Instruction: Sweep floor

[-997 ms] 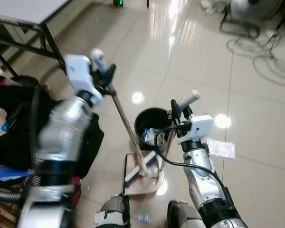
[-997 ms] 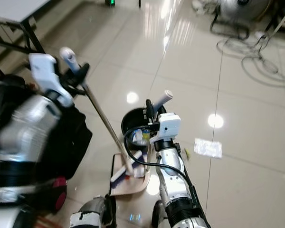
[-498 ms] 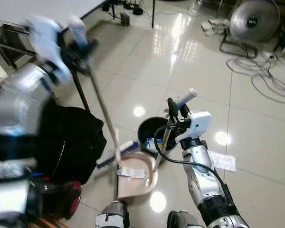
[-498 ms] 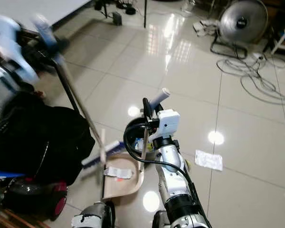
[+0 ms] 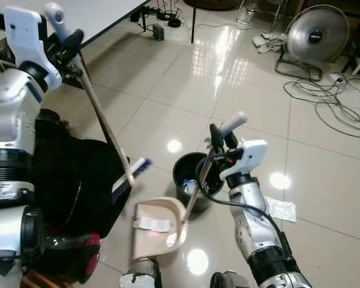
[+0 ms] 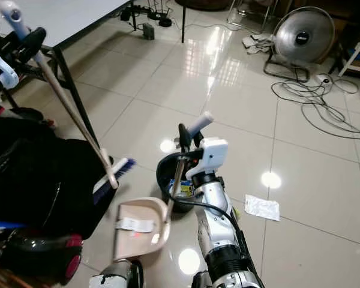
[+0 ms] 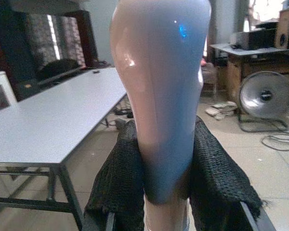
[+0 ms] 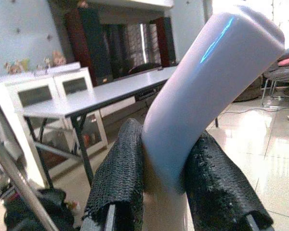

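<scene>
My left gripper (image 5: pixel 68 43) is raised at the upper left, shut on the pale grip (image 7: pixel 159 96) of a broom. Its beige stick (image 5: pixel 102 117) slants down to a blue-and-white brush head (image 5: pixel 132 174), held off the floor over a black bag. My right gripper (image 5: pixel 219 135) is shut on the pale grip (image 8: pixel 202 96) of a beige dustpan (image 5: pixel 157 227), which rests on the tiles beside a black bin (image 5: pixel 192 174). A scrap of paper lies in the pan (image 5: pixel 151 224). A white crumpled paper (image 5: pixel 282 209) lies on the floor right of my right arm.
A black bag (image 5: pixel 78 174) and a red-trimmed machine (image 5: pixel 66 258) crowd the left. A white table (image 6: pixel 72 18) with black legs stands at the back left. A floor fan (image 5: pixel 318 37) and loose cables (image 5: pixel 330 102) lie at the back right. Glossy tiles stretch ahead.
My left arm has lifted the broom, and the brush head has come off the dustpan up over the black bag. The dustpan has slid left, away from the bin. The camera tilted upward.
</scene>
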{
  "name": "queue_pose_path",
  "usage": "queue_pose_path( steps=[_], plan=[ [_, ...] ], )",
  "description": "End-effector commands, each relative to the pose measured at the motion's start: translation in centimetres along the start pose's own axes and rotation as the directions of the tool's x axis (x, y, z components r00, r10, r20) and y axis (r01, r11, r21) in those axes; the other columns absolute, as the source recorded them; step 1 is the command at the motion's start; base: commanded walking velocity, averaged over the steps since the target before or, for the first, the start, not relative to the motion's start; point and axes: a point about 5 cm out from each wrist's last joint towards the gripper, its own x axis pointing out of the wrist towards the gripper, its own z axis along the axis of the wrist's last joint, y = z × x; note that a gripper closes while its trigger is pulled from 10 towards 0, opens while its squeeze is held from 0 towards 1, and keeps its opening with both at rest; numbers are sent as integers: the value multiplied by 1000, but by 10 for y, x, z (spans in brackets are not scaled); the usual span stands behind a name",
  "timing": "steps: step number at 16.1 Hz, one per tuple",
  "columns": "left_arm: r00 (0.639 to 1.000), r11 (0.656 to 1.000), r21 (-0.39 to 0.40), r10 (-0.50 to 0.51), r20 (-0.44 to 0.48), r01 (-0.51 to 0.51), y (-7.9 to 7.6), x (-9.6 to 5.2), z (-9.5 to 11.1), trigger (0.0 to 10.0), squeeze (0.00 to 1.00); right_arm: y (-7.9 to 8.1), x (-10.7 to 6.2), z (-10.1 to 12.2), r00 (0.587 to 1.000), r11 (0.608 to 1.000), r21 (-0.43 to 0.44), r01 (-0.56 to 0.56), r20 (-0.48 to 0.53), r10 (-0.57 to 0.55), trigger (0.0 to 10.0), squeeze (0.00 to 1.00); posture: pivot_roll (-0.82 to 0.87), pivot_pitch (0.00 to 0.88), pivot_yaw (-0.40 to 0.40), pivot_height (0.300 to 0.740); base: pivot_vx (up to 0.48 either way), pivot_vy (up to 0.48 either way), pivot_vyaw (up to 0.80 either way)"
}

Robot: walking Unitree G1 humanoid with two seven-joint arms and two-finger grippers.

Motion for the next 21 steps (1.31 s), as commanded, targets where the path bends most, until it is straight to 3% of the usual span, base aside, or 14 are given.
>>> queue_pose_path(
  steps=[1,4,7,10,14,16,19,21],
  plan=[
    [1000,994,113,9,19,-11,0,1,7,10000,0,1,8,14,998,999,34,-9,62,7,10000,0,51,25,39,740,0,0,0],
    [999,993,113,34,18,-36,-18,-8,-34,10000,0,7,19,38,990,994,83,-71,123,61,10000,0,43,12,36,740,0,0,0],
    [1000,991,133,24,4,-24,-27,-14,-49,10000,0,9,25,56,983,991,89,-104,161,89,10000,0,40,9,33,740,0,0,0],
    [1000,990,137,24,-16,-21,-34,-21,-64,10000,0,11,32,89,968,985,58,-163,202,149,10000,0,33,13,29,740,0,0,0],
    [999,993,120,12,-36,-8,-44,-31,-77,10000,0,-2,36,132,960,986,10,-164,231,158,10000,0,23,13,27,740,0,0,0],
    [999,995,98,11,-50,-6,-48,-33,-83,10000,0,-17,37,154,965,994,34,-103,246,92,10000,0,21,12,28,740,0,0,0],
    [998,996,91,5,-70,1,-52,-35,-87,10000,0,-28,37,171,959,997,53,-53,279,37,10000,0,16,10,32,740,0,0,0],
    [994,998,66,-12,-110,20,-62,-38,-93,10000,0,-43,35,185,959,997,-63,32,283,-13,10000,0,9,9,38,740,0,0,0]
  ],
)
